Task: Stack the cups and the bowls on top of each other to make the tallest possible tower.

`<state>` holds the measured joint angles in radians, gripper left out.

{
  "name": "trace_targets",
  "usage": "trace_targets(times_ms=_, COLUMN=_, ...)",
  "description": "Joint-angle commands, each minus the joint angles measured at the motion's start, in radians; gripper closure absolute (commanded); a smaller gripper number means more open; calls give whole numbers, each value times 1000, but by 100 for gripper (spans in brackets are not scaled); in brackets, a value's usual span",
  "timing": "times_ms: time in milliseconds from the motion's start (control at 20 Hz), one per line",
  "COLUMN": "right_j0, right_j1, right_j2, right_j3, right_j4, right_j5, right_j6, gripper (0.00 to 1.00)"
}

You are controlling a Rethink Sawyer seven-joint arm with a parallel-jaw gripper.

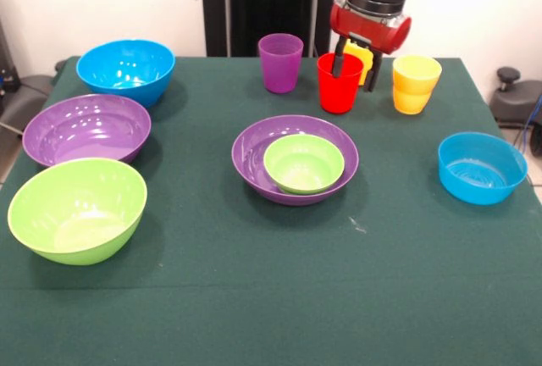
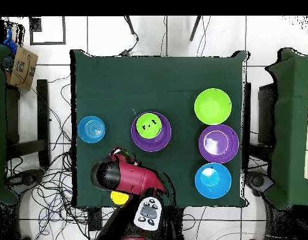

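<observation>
My gripper (image 1: pixel 354 68) is at the far side of the table, down over the red cup (image 1: pixel 340 86). It is open: one finger (image 1: pixel 336 64) hangs in the cup's mouth and the other is outside the cup's right wall. The purple cup (image 1: pixel 280 62) stands to its left, and two stacked yellow cups (image 1: pixel 416 84) to its right. At the table's middle a large purple bowl (image 1: pixel 247 161) holds the small green bowl (image 1: pixel 304 163). In the overhead view my arm (image 2: pixel 128 177) hides the red cup.
A large blue bowl (image 1: pixel 125 70), a large purple bowl (image 1: pixel 86 129) and a lime green bowl (image 1: pixel 77 209) line the left side. A small blue bowl (image 1: pixel 481 168) sits at the right. Chairs and cables ring the green table (image 2: pixel 119 87).
</observation>
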<state>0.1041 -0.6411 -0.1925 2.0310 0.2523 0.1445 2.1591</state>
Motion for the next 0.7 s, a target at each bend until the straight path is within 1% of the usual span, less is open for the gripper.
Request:
trace_targets(times_ms=50, right_j0=10, right_j1=32, right_j2=69, right_j3=24, right_j4=-29, right_j5=70, right_j6=100, gripper=0)
trace_targets(times_ms=200, right_j0=10, right_j1=31, right_j2=66, right_j3=18, right_j4=-26, right_j5=80, right_j6=100, gripper=0)
trace_targets(times_ms=450, right_j0=20, right_j1=14, right_j2=48, right_j3=-1, right_j4=-24, right_j5=151, right_j6=93, gripper=0)
trace_targets(times_ms=700, right_j0=25, right_j1=-1, right_j2=43, right_j3=-11, right_j4=-20, right_j5=191, right_j6=95, gripper=0)
